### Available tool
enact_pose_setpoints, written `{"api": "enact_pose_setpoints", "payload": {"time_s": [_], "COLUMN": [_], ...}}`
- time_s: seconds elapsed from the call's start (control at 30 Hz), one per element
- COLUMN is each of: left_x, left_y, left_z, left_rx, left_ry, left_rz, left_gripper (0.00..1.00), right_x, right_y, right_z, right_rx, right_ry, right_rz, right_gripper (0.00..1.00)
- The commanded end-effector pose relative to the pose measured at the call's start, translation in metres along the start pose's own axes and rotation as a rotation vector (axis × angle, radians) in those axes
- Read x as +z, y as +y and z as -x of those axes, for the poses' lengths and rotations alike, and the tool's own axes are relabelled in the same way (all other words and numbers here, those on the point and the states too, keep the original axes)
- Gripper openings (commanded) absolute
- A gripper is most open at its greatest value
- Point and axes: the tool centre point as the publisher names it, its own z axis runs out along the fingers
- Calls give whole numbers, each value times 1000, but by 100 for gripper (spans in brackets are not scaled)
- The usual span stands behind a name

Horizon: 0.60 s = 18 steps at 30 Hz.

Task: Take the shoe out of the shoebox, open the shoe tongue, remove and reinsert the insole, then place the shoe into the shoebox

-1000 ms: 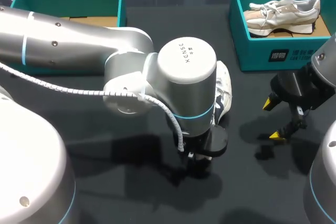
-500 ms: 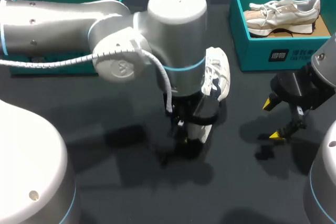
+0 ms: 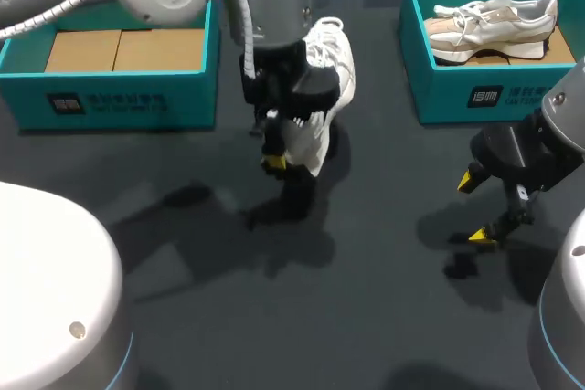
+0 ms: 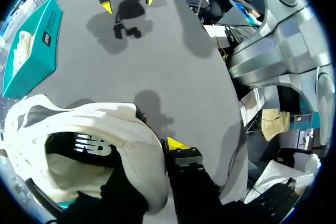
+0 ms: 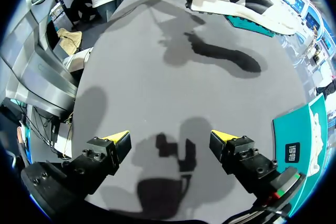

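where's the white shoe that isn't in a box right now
Head view: the white shoe is clamped in the left gripper, held clear of the table near the centre, just right of the left shoebox.

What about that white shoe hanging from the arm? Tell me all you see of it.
The shoe is a white laced trainer with dark side panels and a dark lining. It hangs tilted above the table, clear of it, near the left teal box. The left gripper pinches its collar, one finger inside, one outside.
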Motion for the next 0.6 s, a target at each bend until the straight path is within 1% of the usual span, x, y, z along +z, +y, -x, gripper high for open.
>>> {"api": "enact_pose_setpoints", "payload": {"time_s": [0.03,0.13,0.23,0.6], "left_x": [-42,-52,-66,-66], "left_y": [26,40,55,55], "left_z": [14,24,35,35], "left_rx": [-33,-67,-101,-101], "left_ry": [21,50,75,75], "left_rz": [-17,-18,-46,-46], "left_gripper": [0,0,0,0], "right_x": [1,1,1,1], "right_y": [0,0,0,0], "right_z": [-2,-2,-2,-2], "right_rx": [1,1,1,1], "right_ry": [-3,-3,-3,-3], "right_rz": [-3,-3,-3,-3], "right_gripper": [100,100,100,100]}}
